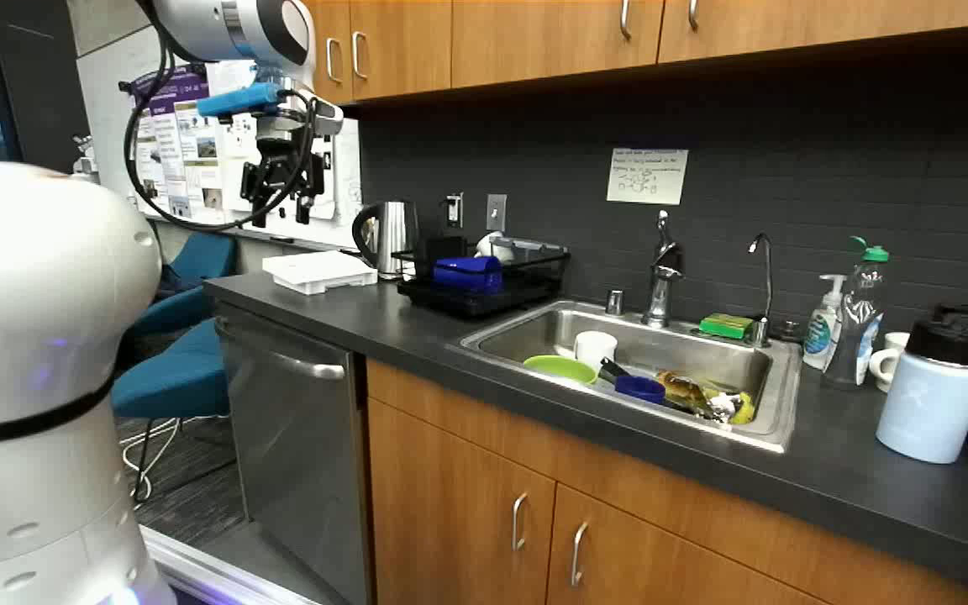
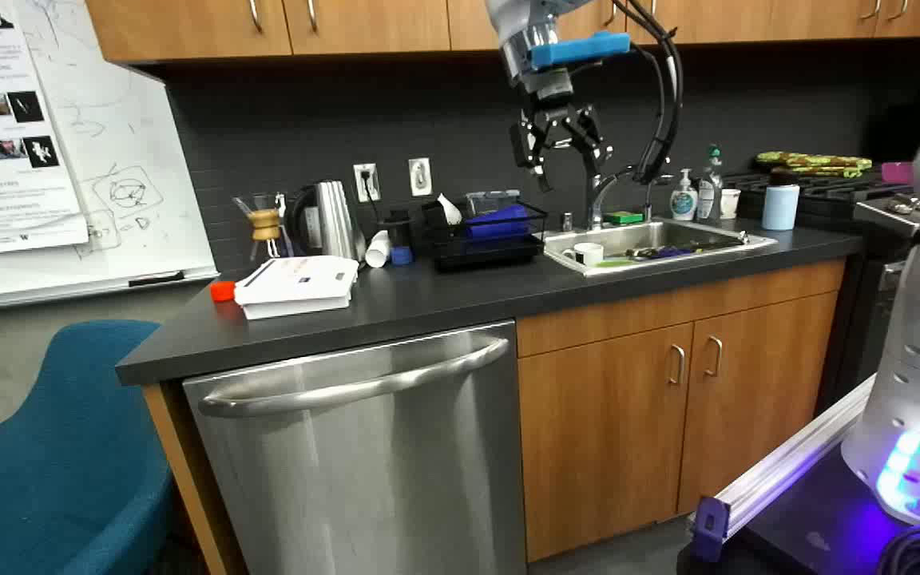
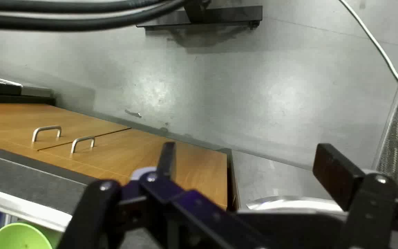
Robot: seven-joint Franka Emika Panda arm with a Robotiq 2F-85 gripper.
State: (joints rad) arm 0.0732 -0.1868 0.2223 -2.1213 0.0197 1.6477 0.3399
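One end effector (image 1: 281, 213), two fingers (image 3: 335, 173) spread, hangs near one counter (image 2: 428, 297).

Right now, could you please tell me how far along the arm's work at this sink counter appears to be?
Looks done: a blue item is in the black dish rack, though who put it there is unclear. In hand: nothing; the open jaws hang higher than the counter, with nothing gripped. Left, at a guess: the white mug and green bowl, both in the sink.
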